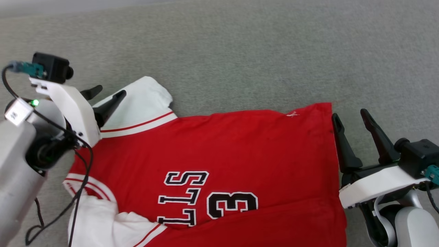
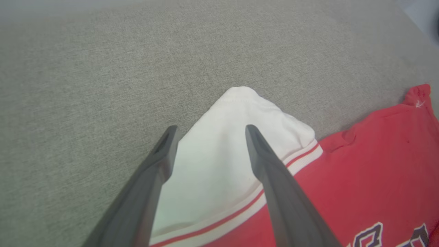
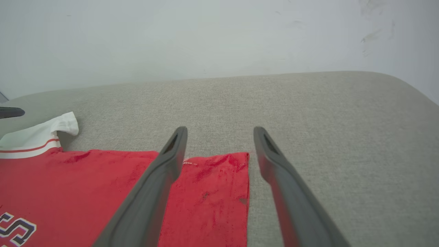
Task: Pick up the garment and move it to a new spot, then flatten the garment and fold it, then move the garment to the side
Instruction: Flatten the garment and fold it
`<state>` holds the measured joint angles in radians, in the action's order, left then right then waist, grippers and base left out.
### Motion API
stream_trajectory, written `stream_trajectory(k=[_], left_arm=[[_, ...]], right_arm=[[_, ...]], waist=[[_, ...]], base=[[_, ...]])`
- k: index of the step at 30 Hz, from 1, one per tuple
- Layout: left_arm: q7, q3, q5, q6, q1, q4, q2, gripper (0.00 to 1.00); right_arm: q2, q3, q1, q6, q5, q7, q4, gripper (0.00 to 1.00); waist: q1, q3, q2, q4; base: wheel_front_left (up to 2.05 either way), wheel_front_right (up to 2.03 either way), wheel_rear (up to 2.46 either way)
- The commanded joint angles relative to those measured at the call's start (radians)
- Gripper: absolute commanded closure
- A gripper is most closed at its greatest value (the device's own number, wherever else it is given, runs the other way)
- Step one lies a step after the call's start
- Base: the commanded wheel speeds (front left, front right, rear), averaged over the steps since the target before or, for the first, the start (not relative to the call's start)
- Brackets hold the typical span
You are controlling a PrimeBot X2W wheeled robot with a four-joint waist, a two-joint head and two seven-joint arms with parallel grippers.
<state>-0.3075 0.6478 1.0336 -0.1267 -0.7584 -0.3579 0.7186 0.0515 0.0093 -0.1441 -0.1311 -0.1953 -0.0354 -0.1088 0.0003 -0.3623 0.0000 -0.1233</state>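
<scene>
Showing the garment (image 1: 240, 147) lying spread, lettering up, on the grey cloth surface (image 1: 257, 51), the left gripper (image 1: 110, 91) holding its fingers spread over the far white sleeve (image 1: 144, 99), the right gripper (image 1: 349, 114) holding its fingers spread astride the hem edge (image 3: 247, 192), a pale wall (image 3: 205, 41) rising behind the surface.

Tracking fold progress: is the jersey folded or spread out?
Mostly spread: the jersey lies open across the grey upholstered surface, far sleeve extended. A crease runs along its near side, whose edge leaves the head view: cannot tell there.
</scene>
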Motion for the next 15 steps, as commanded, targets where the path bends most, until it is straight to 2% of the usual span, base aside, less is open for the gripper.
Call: stream_trajectory(k=[1,6,9,15], left_arm=[[-0.027,0.006,0.021,-0.003,-0.024,-0.006,0.009,0.0],[-0.173,0.054,0.096,-0.004,-0.09,-0.029,0.051,0.0],[-0.23,0.092,0.104,-0.005,-0.122,-0.05,0.067,0.0],[-0.326,0.19,0.129,-0.005,-0.126,-0.111,0.055,0.02]], right_arm=[[-0.002,0.004,-0.013,0.001,-0.007,0.007,0.008,0.0],[-0.002,0.014,-0.024,0.001,-0.046,0.032,0.043,0.0],[-0.002,0.015,-0.026,0.001,-0.062,0.047,0.064,0.0],[-0.002,0.022,-0.038,0.001,-0.097,0.065,0.098,0.0]], waist=[[-0.0003,-0.027,0.0,-0.03],[-0.0003,-0.056,0.0,-0.068],[-0.0003,-0.072,0.0,-0.083],[-0.0003,-0.1,0.0,-0.105]], base=[[0.0,0.0,0.0],[0.0,0.0,0.0],[0.0,0.0,0.0],[0.0,0.0,0.0]])
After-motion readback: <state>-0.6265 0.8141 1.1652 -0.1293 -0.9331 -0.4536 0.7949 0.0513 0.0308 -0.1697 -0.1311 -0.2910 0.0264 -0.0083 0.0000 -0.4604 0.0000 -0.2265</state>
